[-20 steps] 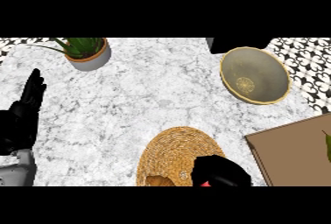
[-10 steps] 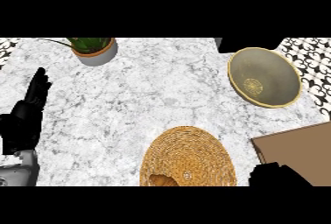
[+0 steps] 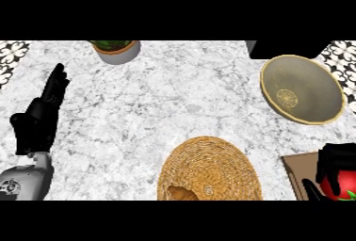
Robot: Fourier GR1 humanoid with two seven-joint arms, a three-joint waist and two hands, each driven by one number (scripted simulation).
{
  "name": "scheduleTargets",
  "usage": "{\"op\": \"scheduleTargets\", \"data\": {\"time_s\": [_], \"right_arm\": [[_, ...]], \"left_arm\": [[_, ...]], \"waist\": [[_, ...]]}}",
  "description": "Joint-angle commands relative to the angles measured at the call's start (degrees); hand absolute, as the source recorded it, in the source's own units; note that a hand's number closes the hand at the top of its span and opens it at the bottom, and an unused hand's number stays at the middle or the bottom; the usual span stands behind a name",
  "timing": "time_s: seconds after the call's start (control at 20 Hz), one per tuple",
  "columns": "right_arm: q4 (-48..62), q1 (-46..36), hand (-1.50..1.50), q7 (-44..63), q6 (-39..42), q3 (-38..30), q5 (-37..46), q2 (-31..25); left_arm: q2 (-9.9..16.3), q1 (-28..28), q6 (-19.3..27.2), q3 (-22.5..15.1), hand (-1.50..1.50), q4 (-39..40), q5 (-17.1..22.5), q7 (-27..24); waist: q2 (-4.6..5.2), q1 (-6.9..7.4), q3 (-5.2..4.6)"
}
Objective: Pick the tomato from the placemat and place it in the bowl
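Fingers (image 3: 332, 165) of right hand (image 3: 336, 162) curl round tomato (image 3: 345, 184).

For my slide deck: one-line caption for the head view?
Right hand holds the tomato beside the woven placemat, bowl waiting; left hand rests open.

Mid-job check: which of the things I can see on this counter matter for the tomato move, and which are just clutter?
Part of the job:
- tomato, held in the right hand at the lower right edge
- bowl, upper right
- woven placemat, bottom centre

Just lying about:
- potted plant, top
- brown board, lower right
- left hand, resting open at the left edge
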Motion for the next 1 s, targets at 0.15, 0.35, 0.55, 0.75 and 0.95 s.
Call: {"op": "scheduleTargets", "data": {"time_s": [0.15,0.35,0.55,0.75,0.95], "right_arm": [[22.06,-18.73,1.5,-0.38,-0.42,-6.04,-3.81,0.74],[35.82,-26.17,1.5,-9.72,-5.78,-7.67,4.88,-1.17],[48.3,-35.22,1.5,-13.92,-12.74,-7.79,11.94,-2.46],[59.49,-38.8,1.5,-21.09,-20.82,-9.01,17.85,-4.12],[74.44,-45.54,1.5,-25.18,-29.39,-7.66,22.02,0.68]], "left_arm": [[-1.84,-2.91,0.84,-1.4,0.0,0.75,-1.79,1.76],[-1.48,-2.35,-0.4,-0.68,0.0,-1.15,-0.52,1.54],[-2.47,-2.32,0.13,-1.5,0.0,1.42,-1.65,-0.28],[-2.29,-2.84,-0.71,-0.86,0.0,2.56,-0.85,-1.69],[-3.22,-2.32,-0.66,-2.77,0.0,2.41,-2.45,-1.94]], "waist": [[0.28,1.32,0.08],[0.34,2.02,0.13],[0.82,3.03,0.14],[0.98,2.9,0.16],[0.99,3.15,0.18]]}}
